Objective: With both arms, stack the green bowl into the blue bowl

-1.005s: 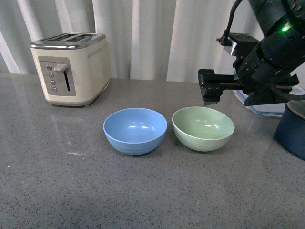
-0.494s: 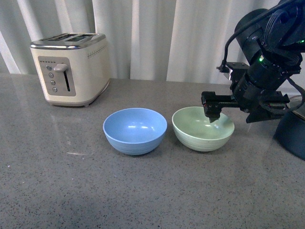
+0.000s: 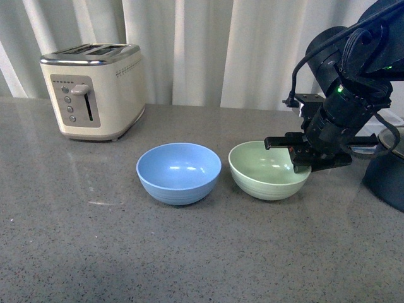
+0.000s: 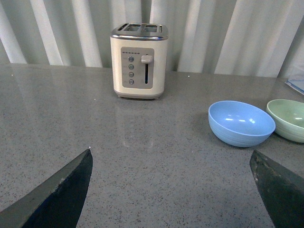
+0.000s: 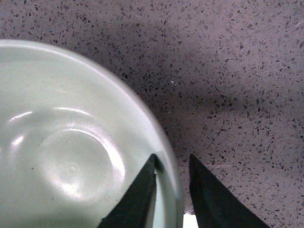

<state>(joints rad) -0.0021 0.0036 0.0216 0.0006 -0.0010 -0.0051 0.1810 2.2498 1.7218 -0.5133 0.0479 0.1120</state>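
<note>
The pale green bowl (image 3: 268, 170) sits on the grey counter, just right of the light blue bowl (image 3: 178, 172); the two stand side by side, barely apart. My right gripper (image 3: 302, 161) has come down on the green bowl's right rim but is not yet shut on it. In the right wrist view one finger lies inside the green bowl (image 5: 71, 142) and the other outside, the right gripper (image 5: 173, 161) straddling the rim. My left gripper (image 4: 171, 159) hangs open well short of the blue bowl (image 4: 241, 122), with bare counter between its fingers. The green bowl (image 4: 289, 118) shows at that view's edge.
A cream toaster (image 3: 95, 89) stands at the back left against white curtains. A dark navy pot (image 3: 386, 177) sits at the right edge, close behind my right arm, with a pale container (image 3: 353, 140) behind it.
My right arm has dropped from above the green bowl down to its right rim, but its jaws have not yet shut on the rim. Both bowls keep their places.
</note>
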